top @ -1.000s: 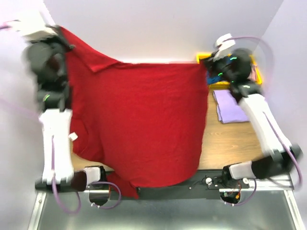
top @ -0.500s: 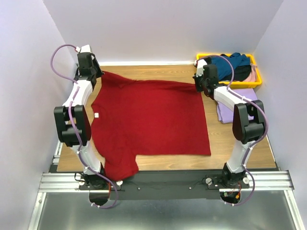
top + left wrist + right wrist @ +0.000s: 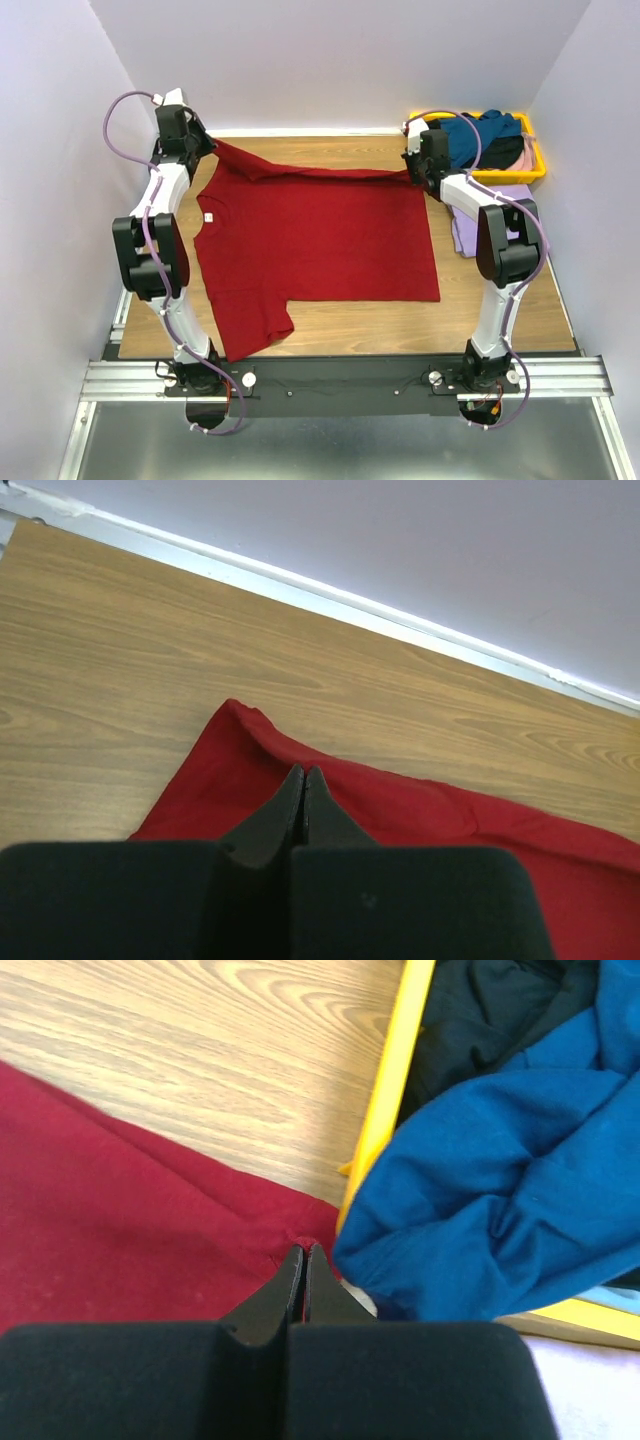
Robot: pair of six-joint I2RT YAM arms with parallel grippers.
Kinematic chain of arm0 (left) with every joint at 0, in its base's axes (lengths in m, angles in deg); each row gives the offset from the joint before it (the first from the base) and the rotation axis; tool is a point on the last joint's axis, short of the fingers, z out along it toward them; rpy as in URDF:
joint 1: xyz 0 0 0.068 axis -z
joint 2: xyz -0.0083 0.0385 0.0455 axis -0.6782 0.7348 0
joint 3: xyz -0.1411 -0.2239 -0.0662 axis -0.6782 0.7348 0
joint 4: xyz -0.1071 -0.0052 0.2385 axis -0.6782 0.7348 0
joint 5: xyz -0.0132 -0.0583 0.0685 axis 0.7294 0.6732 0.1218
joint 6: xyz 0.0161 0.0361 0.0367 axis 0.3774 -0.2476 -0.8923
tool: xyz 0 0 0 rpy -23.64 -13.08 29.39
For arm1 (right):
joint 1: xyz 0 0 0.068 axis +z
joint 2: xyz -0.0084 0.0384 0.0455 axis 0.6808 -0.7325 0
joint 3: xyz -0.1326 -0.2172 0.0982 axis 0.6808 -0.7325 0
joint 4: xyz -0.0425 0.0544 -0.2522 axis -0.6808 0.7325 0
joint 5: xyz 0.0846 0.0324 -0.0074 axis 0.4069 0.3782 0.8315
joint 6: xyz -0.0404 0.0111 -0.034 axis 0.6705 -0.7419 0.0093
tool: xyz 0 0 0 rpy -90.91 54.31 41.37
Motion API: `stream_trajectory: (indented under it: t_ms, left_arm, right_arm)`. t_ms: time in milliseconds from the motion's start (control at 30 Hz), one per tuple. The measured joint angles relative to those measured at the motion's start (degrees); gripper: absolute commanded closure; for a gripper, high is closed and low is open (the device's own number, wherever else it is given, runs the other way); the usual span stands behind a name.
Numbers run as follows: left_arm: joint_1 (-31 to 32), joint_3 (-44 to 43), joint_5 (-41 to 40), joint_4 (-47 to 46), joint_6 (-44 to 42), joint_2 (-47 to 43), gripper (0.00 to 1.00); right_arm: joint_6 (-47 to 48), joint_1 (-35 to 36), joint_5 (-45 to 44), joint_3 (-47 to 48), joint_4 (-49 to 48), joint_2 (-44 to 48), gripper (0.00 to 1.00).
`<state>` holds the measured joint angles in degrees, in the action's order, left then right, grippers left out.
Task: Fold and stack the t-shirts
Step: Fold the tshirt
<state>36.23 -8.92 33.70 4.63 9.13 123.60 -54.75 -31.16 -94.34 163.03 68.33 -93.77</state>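
at the far left corner of the wooden surface (image 3: 505,295), the left fingers (image 3: 203,150) are pressed together on a corner of the dark red shirt (image 3: 310,235). the left wrist view shows their black tips meeting on a raised ridge of the cloth. the shirt lies spread across the middle of the surface. its far edge is pulled into a taut, slightly lifted line between the two arms, and one sleeve reaches the near edge on the left. a small white tag (image 3: 208,217) shows on the cloth near the left arm.

at the far right end of that edge, the right fingers (image 3: 409,172) are likewise closed on the red cloth, just beside the yellow tray (image 3: 541,166). in the tray lie a teal shirt (image 3: 480,133), which spills over the rim in the right wrist view, a black shirt (image 3: 505,152) and a pink shirt (image 3: 528,155). a folded lavender shirt (image 3: 462,238) rests on the surface on the near side of the tray, partly under the right arm.
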Motion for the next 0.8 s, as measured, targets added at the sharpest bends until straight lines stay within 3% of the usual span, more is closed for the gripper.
stream_trajectory:
  t_ms: [367,800]
  left_arm:
    - [-4.3,8.0,3.4,4.1,6.1,-4.3,1.0]
    - [-4.4,16.5,5.6,9.4,12.1,-13.2,1.0]
  right_arm:
    - [1.6,-0.5,-0.5,0.0,0.0,0.0,0.99]
    - [3.2,-0.5,-1.8,-3.3,-0.2,0.0,0.99]
